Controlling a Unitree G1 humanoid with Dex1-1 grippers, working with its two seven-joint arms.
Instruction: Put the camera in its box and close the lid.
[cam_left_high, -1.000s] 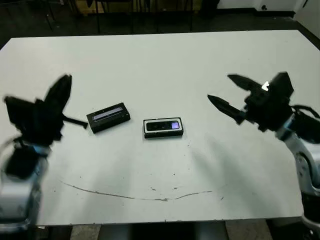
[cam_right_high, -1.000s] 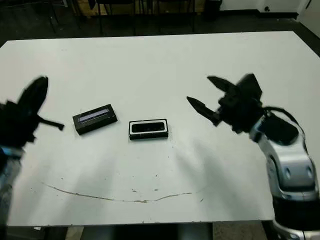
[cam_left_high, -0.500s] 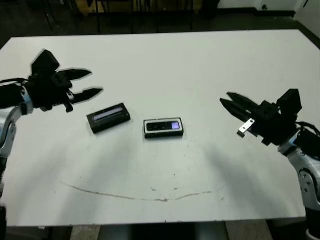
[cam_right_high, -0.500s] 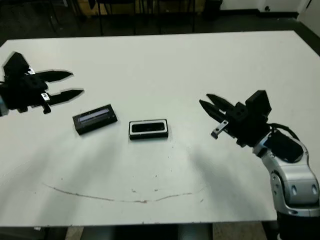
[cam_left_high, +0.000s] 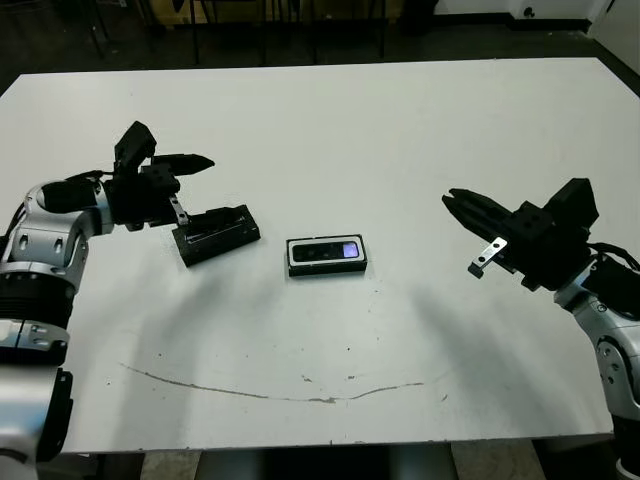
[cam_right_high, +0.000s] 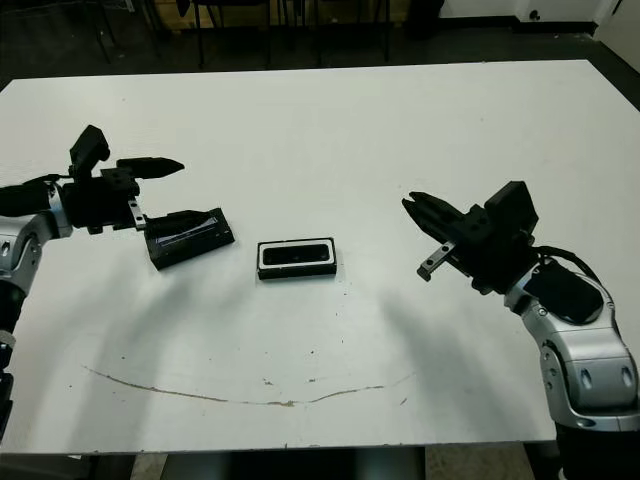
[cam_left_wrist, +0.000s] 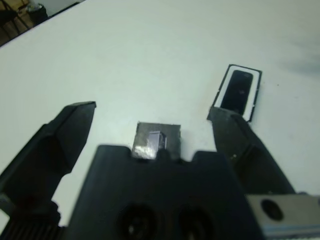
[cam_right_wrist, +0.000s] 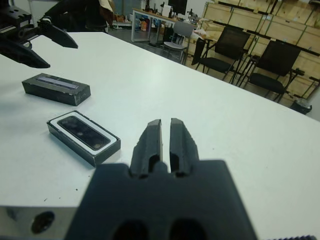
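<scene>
Two hands over white table (cam_left_high: 330, 130): left hand (cam_left_high: 190, 188) spread above lid (cam_left_high: 218, 233), right hand (cam_right_wrist: 165, 137) clenched; chairs (cam_right_wrist: 250, 62) beyond.

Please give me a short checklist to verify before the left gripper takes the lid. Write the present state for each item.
1. The camera lies inside the box: ok.
2. The lid lies flat on the table, apart from the box, with nothing on top of it: ok.
3. The left gripper is open: ok.
4. The left gripper's fingers stand on both sides of the lid: not yet; they are still above it.
5. The right gripper is shut, holds nothing and is well away from the box: ok.
</scene>
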